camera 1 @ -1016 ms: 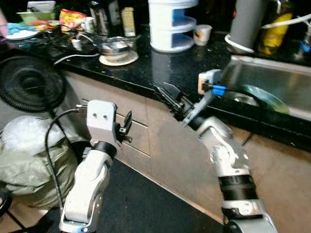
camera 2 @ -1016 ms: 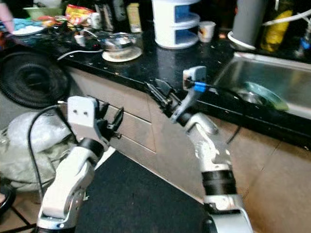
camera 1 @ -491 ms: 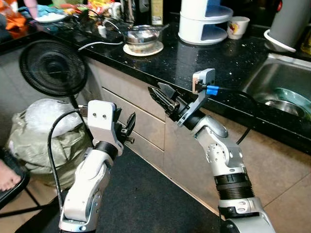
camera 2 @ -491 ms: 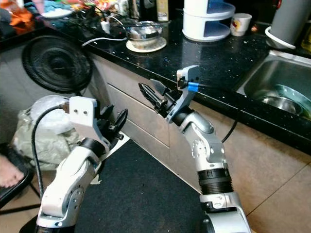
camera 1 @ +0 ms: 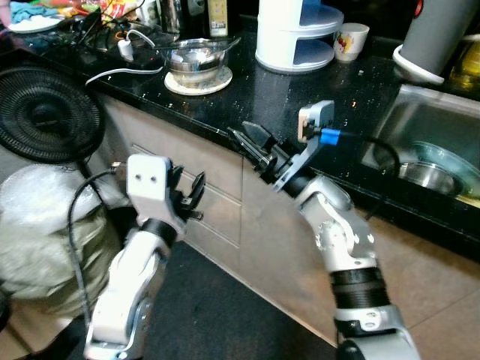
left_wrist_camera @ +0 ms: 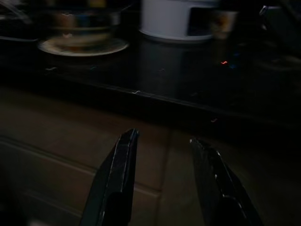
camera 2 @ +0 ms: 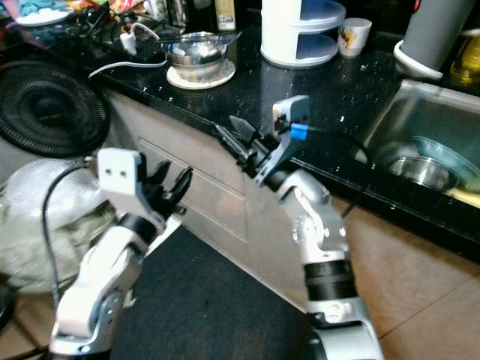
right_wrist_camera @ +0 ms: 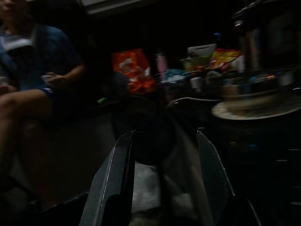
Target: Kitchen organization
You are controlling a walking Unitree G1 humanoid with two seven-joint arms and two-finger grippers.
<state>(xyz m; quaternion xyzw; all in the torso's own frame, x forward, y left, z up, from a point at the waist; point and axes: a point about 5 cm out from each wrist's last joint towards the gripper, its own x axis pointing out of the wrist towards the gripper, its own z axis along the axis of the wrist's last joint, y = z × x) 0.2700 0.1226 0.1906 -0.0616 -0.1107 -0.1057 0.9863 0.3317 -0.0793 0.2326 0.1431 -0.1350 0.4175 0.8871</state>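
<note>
Both hands are wide open and hold nothing. The right hand point(camera 1: 251, 142) is mid-frame at the counter point(camera 1: 300, 97) edge. The bowl point(camera 1: 196, 61) sits upper left; reach slowly over the edge.

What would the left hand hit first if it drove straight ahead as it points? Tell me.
Most likely the white round shelf unit on the black countertop: the left hand, open and empty, points straight at it. Depth is hard to judge in the dark wrist view.
</note>
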